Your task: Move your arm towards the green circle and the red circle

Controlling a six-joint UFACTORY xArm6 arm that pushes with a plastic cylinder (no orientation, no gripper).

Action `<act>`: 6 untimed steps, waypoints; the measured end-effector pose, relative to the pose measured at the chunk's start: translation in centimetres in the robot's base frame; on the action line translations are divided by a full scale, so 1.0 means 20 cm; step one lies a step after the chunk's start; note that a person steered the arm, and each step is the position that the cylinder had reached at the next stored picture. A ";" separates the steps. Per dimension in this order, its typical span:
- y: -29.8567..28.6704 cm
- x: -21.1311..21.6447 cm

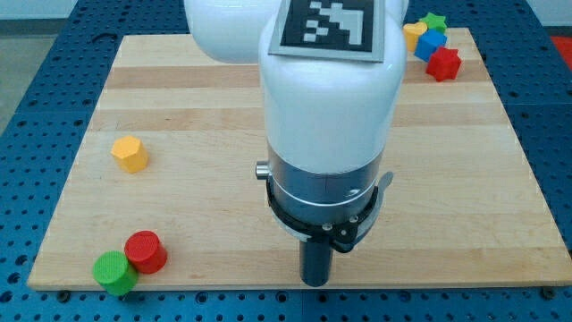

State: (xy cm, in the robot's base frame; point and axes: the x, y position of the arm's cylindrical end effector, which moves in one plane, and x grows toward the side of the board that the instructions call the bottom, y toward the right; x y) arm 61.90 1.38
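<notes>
The green circle (pixel 113 271) and the red circle (pixel 146 251) lie touching each other at the view's bottom left corner of the wooden board (pixel 179 116). My tip (pixel 315 282) is at the bottom edge of the board, near the middle, well to the right of both circles. The white arm above it hides the middle of the board.
A yellow hexagon block (pixel 130 154) lies at the left. At the top right corner sit a yellow block (pixel 413 34), a green star (pixel 435 21), a blue block (pixel 429 45) and a red star (pixel 443 63), bunched together. A blue perforated table surrounds the board.
</notes>
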 end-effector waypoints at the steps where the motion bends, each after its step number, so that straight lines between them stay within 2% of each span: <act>1: -0.03 0.00; 3: -0.04 -0.01; 5: -0.53 -0.01; 6: -0.63 -0.14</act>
State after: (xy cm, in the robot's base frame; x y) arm 59.09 -11.24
